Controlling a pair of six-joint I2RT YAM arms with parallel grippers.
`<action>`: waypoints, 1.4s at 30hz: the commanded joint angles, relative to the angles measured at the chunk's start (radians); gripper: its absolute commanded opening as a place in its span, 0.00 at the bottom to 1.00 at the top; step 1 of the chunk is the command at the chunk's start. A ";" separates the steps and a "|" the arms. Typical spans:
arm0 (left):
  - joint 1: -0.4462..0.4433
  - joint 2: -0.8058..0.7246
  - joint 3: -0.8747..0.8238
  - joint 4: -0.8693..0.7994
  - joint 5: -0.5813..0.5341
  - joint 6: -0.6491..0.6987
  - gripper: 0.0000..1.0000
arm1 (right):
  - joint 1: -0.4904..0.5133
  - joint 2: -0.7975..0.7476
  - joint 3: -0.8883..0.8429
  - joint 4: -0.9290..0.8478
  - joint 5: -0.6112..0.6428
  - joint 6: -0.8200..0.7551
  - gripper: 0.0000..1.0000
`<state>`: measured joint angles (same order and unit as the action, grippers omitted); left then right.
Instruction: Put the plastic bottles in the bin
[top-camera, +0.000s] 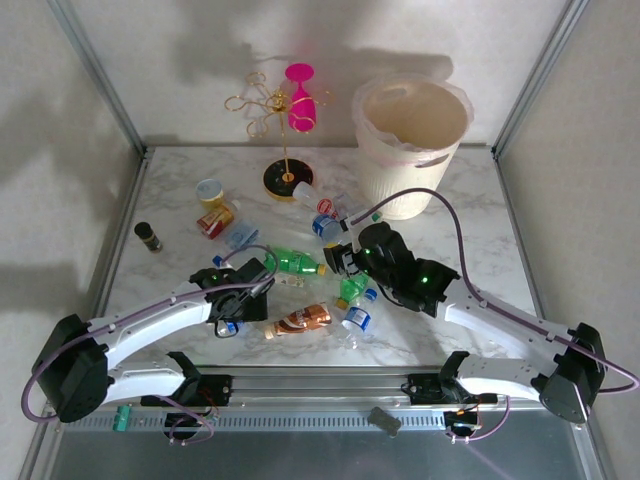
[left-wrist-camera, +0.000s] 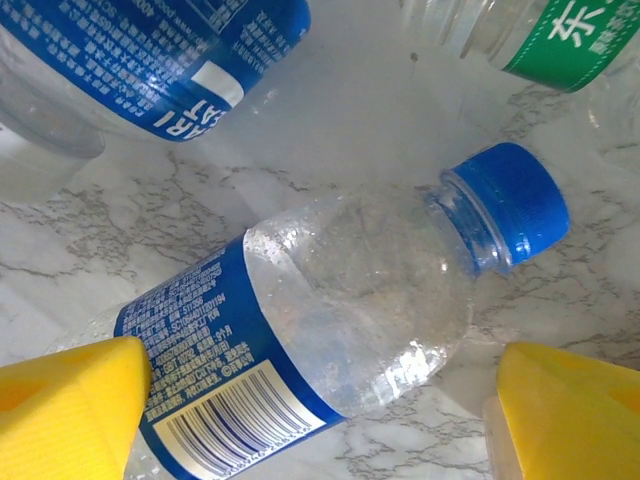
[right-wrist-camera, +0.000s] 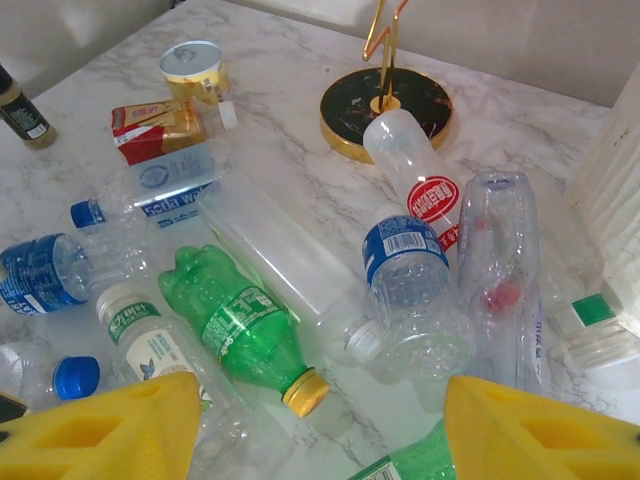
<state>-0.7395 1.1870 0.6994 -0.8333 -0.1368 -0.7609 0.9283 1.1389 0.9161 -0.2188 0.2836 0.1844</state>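
Note:
Plastic bottles lie scattered mid-table: a green one (top-camera: 295, 263), a copper-brown one (top-camera: 300, 320) and clear ones with blue caps (top-camera: 357, 320). The cream bin (top-camera: 410, 150) stands at the back right. My left gripper (top-camera: 232, 318) is low over a clear blue-labelled, blue-capped bottle (left-wrist-camera: 350, 310). Its yellow fingers (left-wrist-camera: 70, 410) stand open astride this bottle's body. My right gripper (top-camera: 345, 262) hovers open above the pile. Below its yellow fingers (right-wrist-camera: 110, 430) lie a green yellow-capped bottle (right-wrist-camera: 235, 325) and a clear blue-labelled bottle (right-wrist-camera: 410, 290). Nothing is held.
A gold wire stand with a pink glass (top-camera: 290, 105) rises from a black round base (top-camera: 287, 177) at the back. A yellow tub (top-camera: 209, 190), a red-gold packet (top-camera: 215, 220) and a dark vial (top-camera: 148, 236) sit at the left. Metal frame posts flank the table.

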 joint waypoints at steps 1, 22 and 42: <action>-0.024 0.003 -0.059 0.028 0.077 -0.048 0.88 | 0.006 0.011 0.002 0.035 -0.018 0.021 0.66; -0.126 0.069 0.020 -0.020 -0.019 -0.047 0.72 | 0.005 -0.010 0.004 0.023 -0.029 0.035 0.66; -0.128 0.255 0.094 0.053 -0.085 0.019 0.84 | 0.005 0.022 0.027 0.028 -0.052 0.033 0.66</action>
<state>-0.8589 1.4216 0.7708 -0.8032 -0.2356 -0.7624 0.9279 1.1641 0.9161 -0.2012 0.2344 0.2058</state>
